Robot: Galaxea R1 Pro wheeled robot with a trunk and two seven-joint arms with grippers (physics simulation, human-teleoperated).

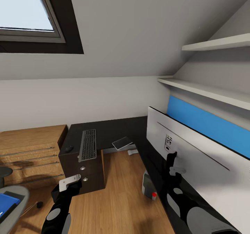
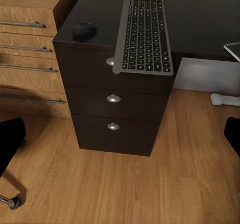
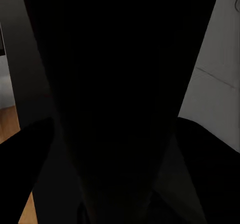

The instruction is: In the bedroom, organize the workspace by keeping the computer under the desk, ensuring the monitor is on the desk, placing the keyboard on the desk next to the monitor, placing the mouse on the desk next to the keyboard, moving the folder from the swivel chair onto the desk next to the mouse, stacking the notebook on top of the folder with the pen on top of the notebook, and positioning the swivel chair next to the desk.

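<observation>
1. The desk (image 1: 114,130) is an L of glossy black; its short wing ends in a drawer unit (image 2: 112,112) ahead of the left arm, its long wing runs up the robot's right side.
2. The monitor (image 1: 194,157) stands on the long wing with its white back toward the robot, the right gripper (image 1: 172,166) close against its stand. Whether it is clamped there I cannot tell — the right wrist view is almost wholly dark.
3. The keyboard (image 2: 145,34) lies on the short wing, long axis running away from the robot, its near end overhanging the top drawer, well apart from the monitor.
4. The left gripper (image 1: 69,183) hangs low before the drawers, nearer the keyboard — it is open and empty.
5. The mouse (image 2: 84,30) sits just beside the keyboard, at the desk's corner.
</observation>
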